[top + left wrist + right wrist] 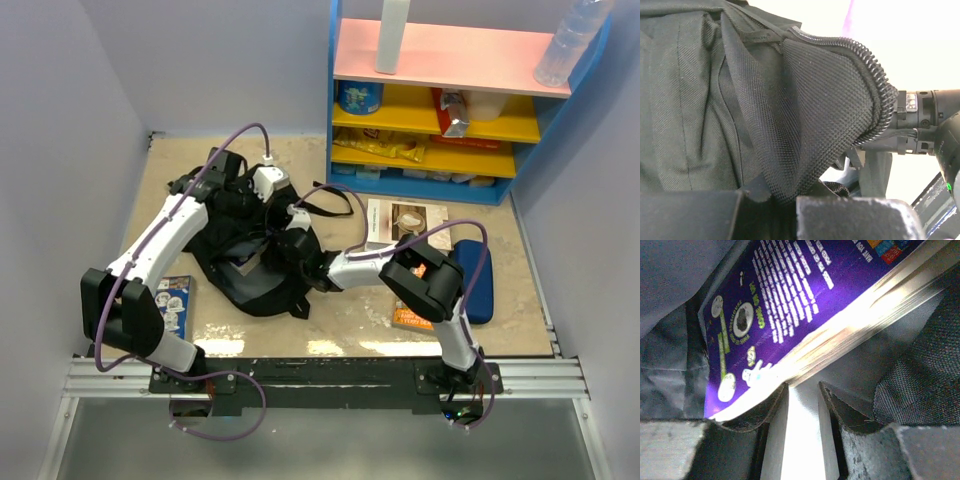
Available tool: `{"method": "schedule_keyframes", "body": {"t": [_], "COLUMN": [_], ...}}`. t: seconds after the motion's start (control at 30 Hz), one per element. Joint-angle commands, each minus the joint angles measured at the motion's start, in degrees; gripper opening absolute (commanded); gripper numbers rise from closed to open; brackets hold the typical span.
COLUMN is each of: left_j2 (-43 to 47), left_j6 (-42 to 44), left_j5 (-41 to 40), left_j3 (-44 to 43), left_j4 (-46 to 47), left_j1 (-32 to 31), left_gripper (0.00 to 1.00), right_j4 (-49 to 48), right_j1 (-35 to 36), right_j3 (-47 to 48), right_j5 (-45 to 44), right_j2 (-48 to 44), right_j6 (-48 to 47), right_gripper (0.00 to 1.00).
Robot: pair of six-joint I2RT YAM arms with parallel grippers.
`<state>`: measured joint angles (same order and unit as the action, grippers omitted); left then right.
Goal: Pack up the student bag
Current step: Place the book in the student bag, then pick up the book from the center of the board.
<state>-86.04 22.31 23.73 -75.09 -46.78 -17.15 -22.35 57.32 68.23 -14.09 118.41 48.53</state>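
Meeting at the bag [252,292].
Wrist views alone show us the left gripper [785,200] clamping mesh, the right gripper [802,395] with jaws apart beside a purple book [790,305].

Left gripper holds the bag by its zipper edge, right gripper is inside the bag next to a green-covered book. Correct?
One thing is off: the book beside the right gripper has a purple cover, not green, as the right wrist view shows. The rest stands: the left gripper holds the student bag by its zipper edge, and the right gripper is inside the bag.

A clear bottle [575,40] tops the coloured shelf [460,55] (snacks [385,148] below).
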Motion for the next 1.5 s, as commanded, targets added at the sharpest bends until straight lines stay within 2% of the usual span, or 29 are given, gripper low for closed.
{"method": "schedule_keyframes", "body": {"t": [0.0, 0.03, 0.07, 0.1, 0.13, 0.2, 0.23, 0.43, 0.5, 0.6, 0.63, 0.67, 0.7, 0.73, 0.8, 0.83, 0.93, 1.03, 1.07, 1.17, 1.33, 1.47], "left_j2": [-0.09, -0.35, -0.27, -0.01, 0.43, 1.57, 1.75, 3.86, 4.65, 7.37, 8.33, 10.08, 10.80, 11.50, 13.00, 13.35, 13.09, 10.37, 9.06, 8.08, 9.40, 6.25], "left_j6": [1.86, 2.04, 2.13, 2.13, 1.95, 1.78, 1.95, 3.44, 5.81, 10.38, 11.52, 14.32, 15.91, 17.15, 22.24, 24.17, 31.47, 37.97, 40.42, 43.43, 44.75, 43.62], "left_j5": [0.89, 0.88, 1.32, 2.02, 3.68, 5.71, 6.85, 6.17, 5.20, 3.09, 1.86, 1.33, 0.80, -0.07, -0.35, -0.17, 0.27, 0.27, 0.01, -0.96, -1.58, -1.66], "left_j3": [-1.36, -2.51, -3.56, -5.75, -6.81, -10.93, -12.61, -21.94, -21.16, -14.16, -11.94, -9.75, -5.81, -3.86, 1.31, 2.83, 7.05, 9.52, 10.22, 12.68, 19.62, 23.49], "left_j4": [2.50, 1.18, -0.92, -1.90, -2.52, -4.01, -4.89, -12.71, -16.66, -19.31, -19.22, -18.96, -18.87, -18.78, -19.04, -19.31, -20.80, -23.26, -23.79, -23.45, -19.41, -15.36], "left_j1": [-0.52, 0.44, 1.14, 2.11, 4.38, 6.76, 8.52, 13.70, 16.17, 26.00, 32.46, 35.75, 39.00, 45.30, 50.96, 56.03, 64.83, 71.52, 72.68, 75.42, 75.42, 74.98], "left_gripper": [0.14, 0.23, 0.36, 0.58, 0.71, 0.94, 0.96, 1.00, 1.00, 1.00, 1.00, 1.00, 1.00, 1.00, 1.00, 1.00, 1.00, 0.90, 0.85, 0.82, 0.86, 0.87], "right_j4": [1.41, 3.69, 6.33, 6.53, 6.44, 6.79, 6.97, 17.50, 20.76, 18.93, 18.05, 17.26, 16.90, 16.55, 17.16, 16.73, 15.15, 14.35, 14.18, 15.75, 15.05, 16.02], "right_j1": [-0.54, -0.63, -0.63, -0.63, -0.63, -0.63, -0.63, 3.05, 6.74, 9.38, 9.82, 9.92, 10.18, 10.79, 11.93, 12.90, 13.69, 14.92, 15.36, 16.68, 16.77, 16.77], "right_j3": [1.82, 1.04, -0.19, -2.03, -6.40, -10.81, -14.40, -19.71, -18.58, -15.85, -13.58, -12.17, -10.50, -6.83, -0.94, 0.75, 6.55, 11.21, 12.27, 16.84, 20.89, 25.02], "right_j5": [-0.50, -1.11, -1.38, -1.21, -1.82, -1.65, -1.82, -6.73, -8.49, -5.61, -4.12, -0.19, 1.50, 3.43, 6.69, 8.01, 13.02, 16.89, 17.68, 20.06, 22.78, 23.40], "right_j2": [-5.89, -7.39, -9.06, -11.34, -15.88, -21.00, -26.07, -40.96, -44.05, -44.24, -43.27, -42.05, -38.47, -36.25, -29.69, -27.64, -18.44, -11.04, -9.62, -3.92, 2.25, 7.35], "right_j6": [-1.33, -1.77, -1.95, -2.39, -2.65, -2.04, -2.30, 0.95, 0.95, -1.94, -4.13, -4.76, -5.63, -7.38, -8.63, -9.41, -7.85, -6.35, -6.26, -6.61, -3.71, -2.39], "right_gripper": [0.37, 0.39, 0.46, 0.48, 0.50, 0.54, 0.54, 0.50, 0.50, 0.50, 0.50, 0.50, 0.51, 0.52, 0.54, 0.57, 0.60, 0.61, 0.62, 0.64, 0.67, 0.69]}}
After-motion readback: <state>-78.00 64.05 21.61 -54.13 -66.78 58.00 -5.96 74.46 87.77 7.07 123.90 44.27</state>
